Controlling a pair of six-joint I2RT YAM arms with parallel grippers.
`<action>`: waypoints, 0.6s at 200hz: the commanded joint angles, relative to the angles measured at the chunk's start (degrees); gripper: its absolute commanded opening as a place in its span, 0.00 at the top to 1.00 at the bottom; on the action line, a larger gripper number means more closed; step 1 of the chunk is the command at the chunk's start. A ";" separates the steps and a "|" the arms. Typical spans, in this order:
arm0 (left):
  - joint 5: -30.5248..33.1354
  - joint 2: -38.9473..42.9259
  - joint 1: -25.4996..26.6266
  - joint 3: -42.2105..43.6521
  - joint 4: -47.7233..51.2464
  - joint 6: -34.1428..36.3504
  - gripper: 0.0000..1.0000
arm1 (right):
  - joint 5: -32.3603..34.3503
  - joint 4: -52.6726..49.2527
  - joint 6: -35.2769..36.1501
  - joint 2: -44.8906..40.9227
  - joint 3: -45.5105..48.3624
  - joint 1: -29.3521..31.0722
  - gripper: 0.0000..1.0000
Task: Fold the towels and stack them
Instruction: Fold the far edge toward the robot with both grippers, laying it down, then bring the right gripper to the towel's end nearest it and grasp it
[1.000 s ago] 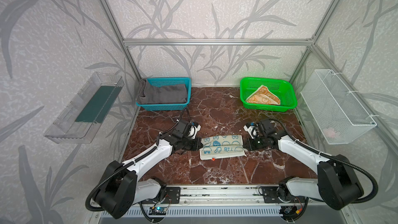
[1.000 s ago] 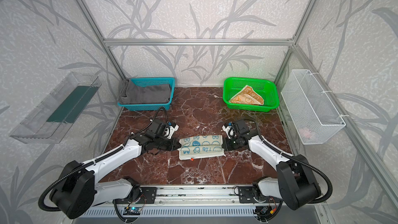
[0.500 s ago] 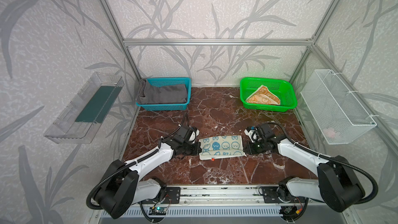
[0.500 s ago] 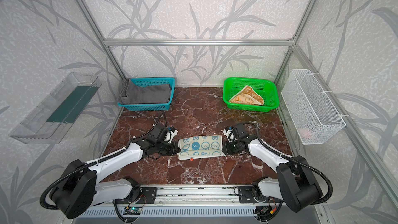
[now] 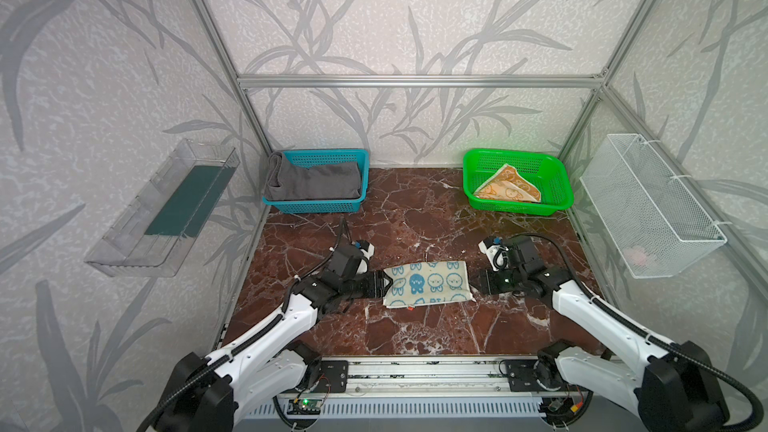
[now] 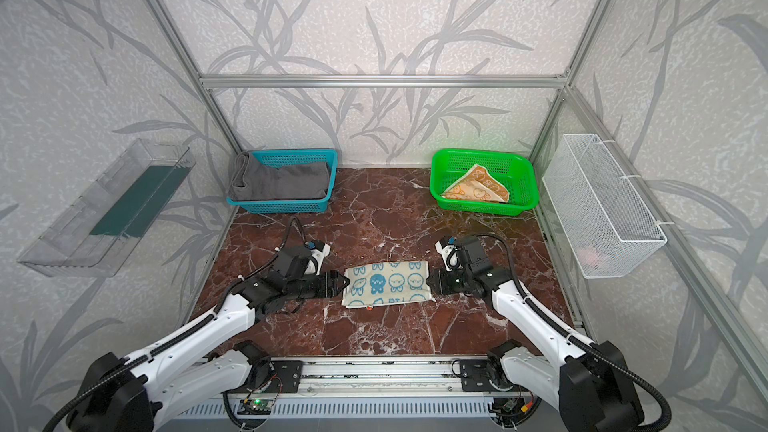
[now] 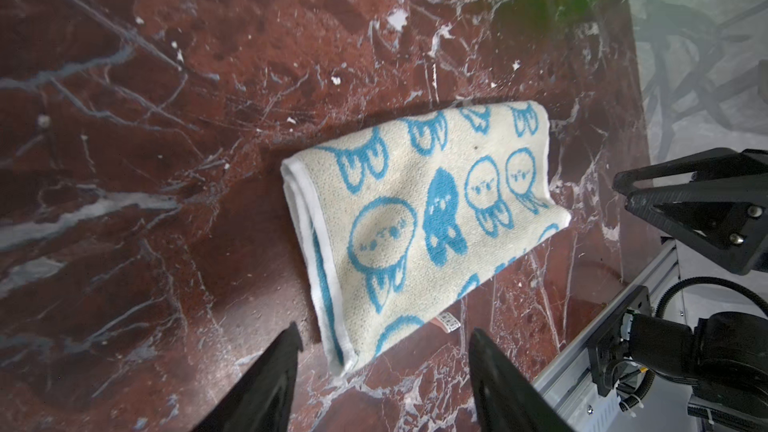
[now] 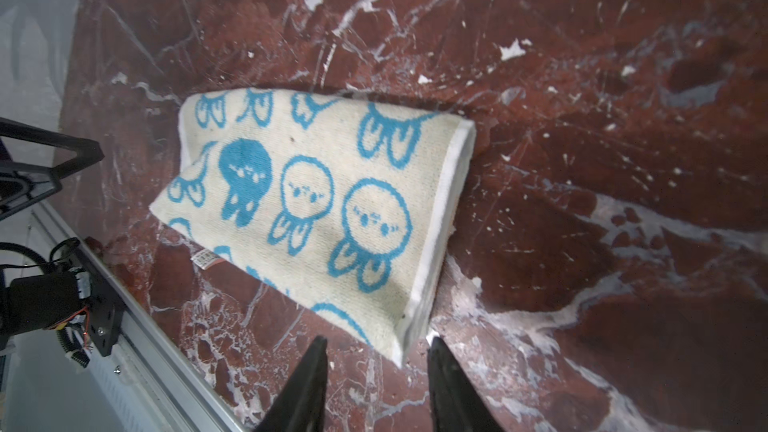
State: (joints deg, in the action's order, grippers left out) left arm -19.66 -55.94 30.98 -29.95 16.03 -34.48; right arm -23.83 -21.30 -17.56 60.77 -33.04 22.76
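Three towels: one dark grey towel (image 5: 313, 180) in the blue basket (image 5: 324, 155), one orange bunny towel (image 5: 509, 189) in the green basket (image 5: 557, 197), and one teal bunny towel (image 5: 428, 288) folded flat between the left gripper (image 7: 385, 329) and the right gripper (image 8: 376, 340), both with jaws apart and empty.

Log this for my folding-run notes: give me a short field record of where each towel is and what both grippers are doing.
blue bunny towel: folded, flat on the marble table, between the grippers
grey towel: in the blue basket
orange bunny towel: in the green basket
left gripper: open at one end of the blue bunny towel, holding nothing
right gripper: open at the opposite end, holding nothing
stack: not yet made
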 commanded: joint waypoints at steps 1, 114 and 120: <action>-2.59 -1.70 0.21 -1.42 -3.28 -1.26 0.40 | -5.47 3.40 -0.36 1.22 -0.76 1.35 0.65; -5.06 -25.41 1.00 -5.82 -3.80 -0.58 0.78 | -0.55 4.68 -5.78 24.51 -3.12 8.38 0.93; -4.37 -25.87 0.92 -6.27 -2.57 0.25 0.78 | 0.92 3.78 -5.44 24.85 -3.16 8.37 0.93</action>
State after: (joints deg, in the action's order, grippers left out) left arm -26.83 -80.79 31.88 -33.63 9.32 -37.12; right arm -28.25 -14.87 -22.33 85.41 -36.73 31.05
